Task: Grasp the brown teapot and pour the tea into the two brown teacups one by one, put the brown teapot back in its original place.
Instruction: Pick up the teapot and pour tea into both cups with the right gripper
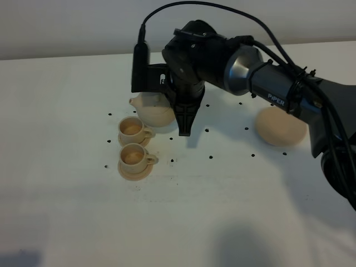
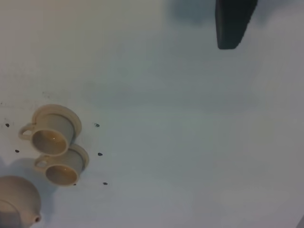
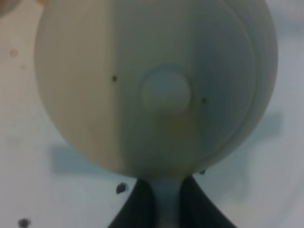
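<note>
the near teacup (image 1: 135, 156) and far teacup (image 1: 132, 128) stand on saucers (image 1: 132, 173) at left, both tinted inside, so pouring looks finished to me. just beyond them the brown teapot (image 1: 153, 109) is upright in the right gripper (image 3: 165, 185), closed tight on its handle (image 3: 166, 209); only the right wrist view shows that pinch. next move: carry it right to the bare disc (image 1: 281, 127). the left gripper shows nowhere.
</note>
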Motion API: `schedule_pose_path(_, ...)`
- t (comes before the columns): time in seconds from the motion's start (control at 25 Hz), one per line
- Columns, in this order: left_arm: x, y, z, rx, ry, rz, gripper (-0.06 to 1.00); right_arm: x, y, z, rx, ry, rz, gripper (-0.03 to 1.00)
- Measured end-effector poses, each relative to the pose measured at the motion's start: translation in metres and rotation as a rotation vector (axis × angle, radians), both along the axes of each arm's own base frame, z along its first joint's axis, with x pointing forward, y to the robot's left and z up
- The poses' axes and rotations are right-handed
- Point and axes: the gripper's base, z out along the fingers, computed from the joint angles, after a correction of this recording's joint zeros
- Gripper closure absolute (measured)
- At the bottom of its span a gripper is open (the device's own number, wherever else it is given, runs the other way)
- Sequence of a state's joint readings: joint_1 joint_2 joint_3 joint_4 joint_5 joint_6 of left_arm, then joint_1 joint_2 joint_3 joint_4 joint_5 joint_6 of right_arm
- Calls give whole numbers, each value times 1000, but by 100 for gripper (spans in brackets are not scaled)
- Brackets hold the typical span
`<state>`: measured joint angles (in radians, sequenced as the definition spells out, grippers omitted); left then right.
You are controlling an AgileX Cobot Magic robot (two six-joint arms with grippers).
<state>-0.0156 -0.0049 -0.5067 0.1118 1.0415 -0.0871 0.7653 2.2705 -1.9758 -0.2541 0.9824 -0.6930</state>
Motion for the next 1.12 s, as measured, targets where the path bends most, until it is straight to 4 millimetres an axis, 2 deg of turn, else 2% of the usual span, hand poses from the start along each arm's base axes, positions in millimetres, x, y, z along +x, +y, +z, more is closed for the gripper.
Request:
schedule_pose_path(0.4,0,0,0,0,0,0,33,-3,7,-3,-71,-69,54,84)
schedule_pose_path(1.12,0,0,0,0,0,0,33,1,3,-3,-141,-121,73,84)
